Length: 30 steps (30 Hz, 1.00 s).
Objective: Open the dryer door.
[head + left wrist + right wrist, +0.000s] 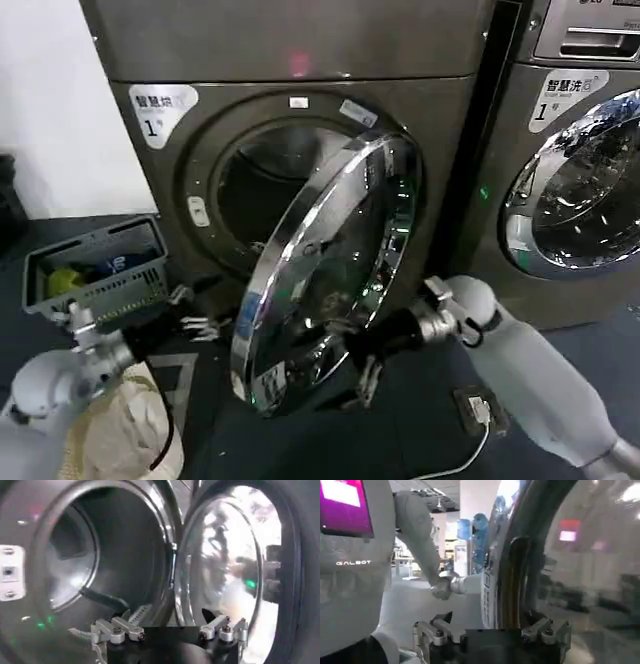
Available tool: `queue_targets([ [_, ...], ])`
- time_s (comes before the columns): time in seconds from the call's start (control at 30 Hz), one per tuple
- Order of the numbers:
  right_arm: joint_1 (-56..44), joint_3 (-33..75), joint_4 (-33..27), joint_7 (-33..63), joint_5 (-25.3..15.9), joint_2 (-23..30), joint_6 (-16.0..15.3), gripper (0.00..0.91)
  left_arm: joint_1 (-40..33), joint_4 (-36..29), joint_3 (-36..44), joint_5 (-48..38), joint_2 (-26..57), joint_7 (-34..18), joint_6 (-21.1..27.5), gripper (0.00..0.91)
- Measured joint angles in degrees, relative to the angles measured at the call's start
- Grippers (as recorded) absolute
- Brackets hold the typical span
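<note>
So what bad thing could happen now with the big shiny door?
The dryer door is partly open, and the left gripper sits by its lower free edge, near the opening. If the door swings back, it might bump those fingers. The right gripper is low against the door's outer side, so a hard push could scrape the glass. A basket sits on the floor near the left arm.
</note>
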Motion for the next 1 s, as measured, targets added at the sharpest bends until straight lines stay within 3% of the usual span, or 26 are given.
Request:
queue_targets([
  [0.27, -5.88, 12.9, -4.16, 0.07, 0.04, -6.2, 1.31, 0.907, -5.1, 1.95, 8.91, 0.69, -1.19, 0.81, -0.84, 0.907],
  [0.5, -12.39, 28.32, -9.04, 0.85, -2.25, -10.91, -1.58, 0.907, -10.99, 3.1, 16.81, 1.76, -3.74, 1.7, -1.55, 0.907],
  [0.73, -21.67, 46.85, -11.38, 13.64, -1.79, -14.7, -3.42, 0.907, -16.03, 3.46, 24.91, 2.24, -5.62, 1.92, -2.96, 0.907],
  [0.87, -27.7, 58.14, -10.95, 22.35, 1.34, -14.77, -1.45, 0.907, -19.03, 2.48, 30.14, 2.62, -7.23, 2.25, -3.95, 0.907],
  [1.0, -33.45, 70.11, -9.69, 29.76, 2.23, -14.51, -1.41, 0.907, -21.48, 2.79, 34.69, 2.82, -8.99, -0.77, -5.0, 0.907],
])
